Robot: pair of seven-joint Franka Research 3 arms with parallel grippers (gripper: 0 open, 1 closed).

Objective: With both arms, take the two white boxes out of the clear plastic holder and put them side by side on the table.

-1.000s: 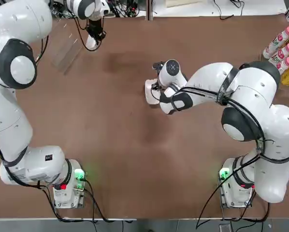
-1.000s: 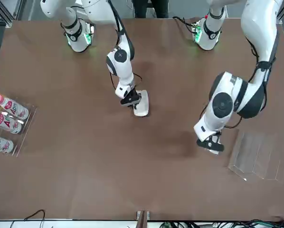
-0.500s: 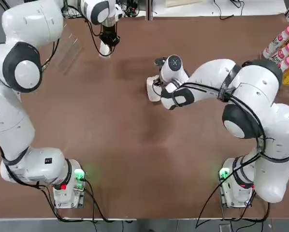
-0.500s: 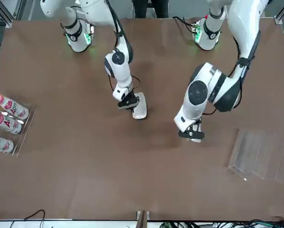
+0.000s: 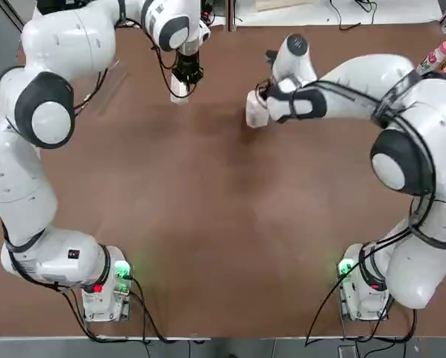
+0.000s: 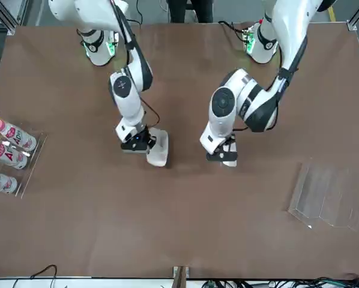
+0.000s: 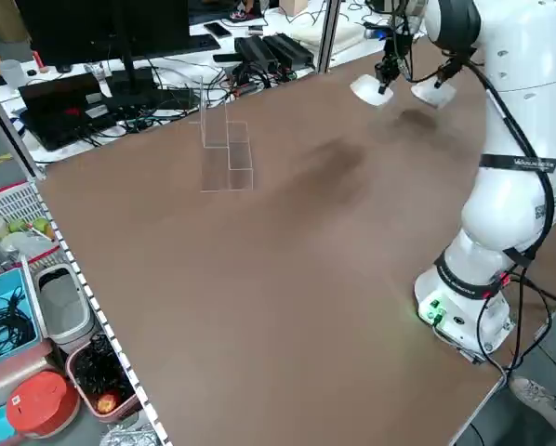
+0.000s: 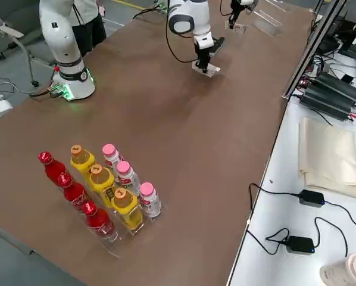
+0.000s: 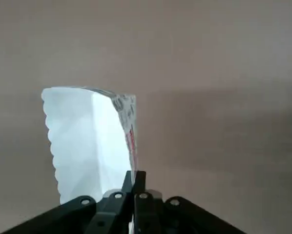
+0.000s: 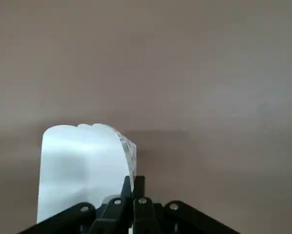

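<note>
Matte brown bench (image 6: 167, 234) leaves room mid-surface, away from the clear plastic holder (image 6: 326, 198). Left pincer (image 9: 134, 176) closed on one white paper box (image 9: 87, 146), right pincer (image 10: 133, 181) on another white box (image 10: 82, 170): thin-wall grips, presumably keeping bases free for side-by-side placing.

Pinched by one wall near the top centre of the top view: a scallop-edged white paper box (image 5: 180, 95), printed outside, and just right of it, a second white paper box (image 5: 256, 110). Lying on the worktop (image 6: 167, 222), right in the front view: a clear stepped plastic holder (image 6: 326, 195).
</note>
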